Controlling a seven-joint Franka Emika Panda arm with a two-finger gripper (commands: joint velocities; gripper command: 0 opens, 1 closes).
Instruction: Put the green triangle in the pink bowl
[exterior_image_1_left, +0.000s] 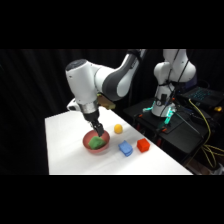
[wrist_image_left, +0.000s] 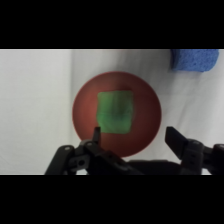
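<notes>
No text, label, brand, number or sign can be read on anything in either the side or wrist view.

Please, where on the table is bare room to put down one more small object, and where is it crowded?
The white table is bare along its left side, left of the pink bowl, and at the front edge below it. The crowded area is around the bowl, which holds the green triangle under the open gripper; the blue cube, red cube and yellow ball lie to its right.
</notes>
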